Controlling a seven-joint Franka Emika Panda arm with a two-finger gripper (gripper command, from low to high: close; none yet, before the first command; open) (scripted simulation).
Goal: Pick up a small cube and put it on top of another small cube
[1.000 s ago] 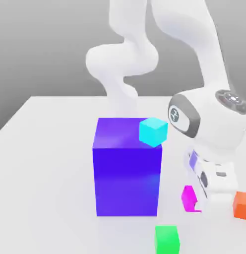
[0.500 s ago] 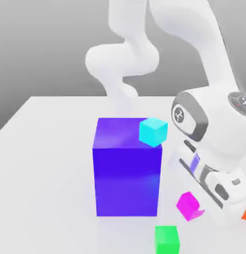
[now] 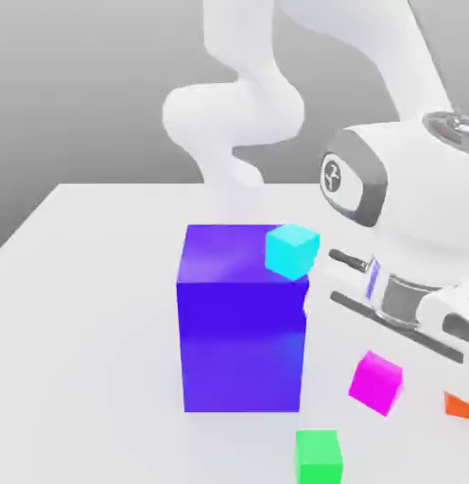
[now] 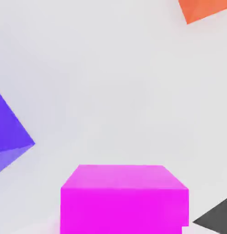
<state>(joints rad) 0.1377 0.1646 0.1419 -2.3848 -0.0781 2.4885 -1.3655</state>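
Gripper (image 3: 394,364): closed on the magenta cube (image 3: 375,383), held tilted above the table (image 3: 87,284).
Cyan cube (image 3: 292,250): atop the big blue-purple block (image 3: 242,321).
Green cube (image 3: 319,456): on the table.

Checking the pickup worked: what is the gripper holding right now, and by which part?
The magenta cube, lifted off the table and tilted. The contact points on it cannot be told.

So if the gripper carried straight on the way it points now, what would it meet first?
Probably bare table. The hand view looks past the held magenta cube onto open surface, with the orange cube and blue block off to the sides; depth is uncertain.
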